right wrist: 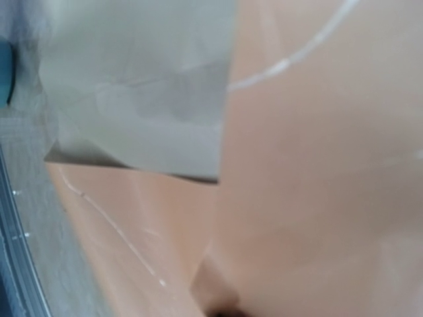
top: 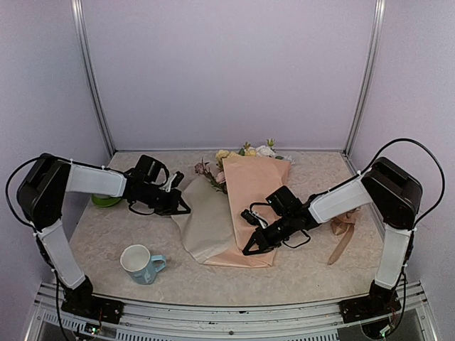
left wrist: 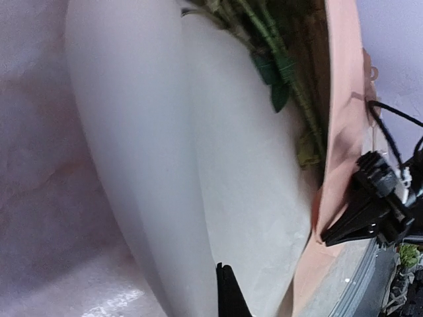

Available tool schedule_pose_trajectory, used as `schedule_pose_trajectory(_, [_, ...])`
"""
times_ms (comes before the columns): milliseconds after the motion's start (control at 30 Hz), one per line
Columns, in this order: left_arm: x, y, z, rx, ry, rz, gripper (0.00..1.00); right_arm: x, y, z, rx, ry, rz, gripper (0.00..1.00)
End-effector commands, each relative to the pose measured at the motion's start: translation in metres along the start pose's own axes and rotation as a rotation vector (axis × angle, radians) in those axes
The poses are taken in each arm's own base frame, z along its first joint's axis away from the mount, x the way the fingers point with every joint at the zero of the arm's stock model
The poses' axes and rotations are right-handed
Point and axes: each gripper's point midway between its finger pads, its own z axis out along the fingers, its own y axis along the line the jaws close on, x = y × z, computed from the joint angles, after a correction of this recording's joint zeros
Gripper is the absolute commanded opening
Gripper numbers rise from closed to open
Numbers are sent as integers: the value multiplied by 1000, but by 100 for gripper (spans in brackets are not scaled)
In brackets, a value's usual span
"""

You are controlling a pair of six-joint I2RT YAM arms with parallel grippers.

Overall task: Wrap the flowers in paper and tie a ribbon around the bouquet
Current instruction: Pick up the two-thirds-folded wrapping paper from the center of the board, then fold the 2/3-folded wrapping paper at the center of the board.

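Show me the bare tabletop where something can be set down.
Bare: the front-right patch between the peach-pink wrapping paper and the tan satin ribbon; also the back-right corner beyond the right arm, beside the mixed artificial flowers. Crowded: the centre, and the near-left by the white, blue-handled mug.

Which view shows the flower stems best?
The left wrist view: the green stems and leaves show close up, lying inside the fold of the peach paper. The top external view shows only the blooms poking out at the paper's far end, stems covered. The right wrist view shows only paper, no stems.
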Motion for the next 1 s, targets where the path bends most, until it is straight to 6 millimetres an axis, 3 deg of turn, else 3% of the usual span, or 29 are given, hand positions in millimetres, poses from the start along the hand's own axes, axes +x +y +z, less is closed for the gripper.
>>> schedule_pose_trajectory(0, [-33,-62,-20,89,-94,83,0,40,-63,13,212,88,103,0])
schedule_pose_trajectory(133, [-44,-110,-12,194,-106,140,0,37,-62,13,211,85,100,0])
schedule_pose_trajectory(267, [-67,-149,1,302,-140,171,0,34,-58,11,195,71,86,0])
schedule_pose_trajectory(433, [-90,-193,37,404,-142,197,0,32,-55,12,179,60,81,0])
schedule_pose_trajectory(567, [-99,-188,69,429,-143,134,0,30,-49,10,156,39,67,0])
schedule_pose_trajectory(733, [-113,-160,89,372,-193,69,0,27,-38,4,125,-3,63,0])
schedule_pose_trajectory(967, [-100,-142,126,334,-147,37,0,13,-17,-3,54,-64,23,0])
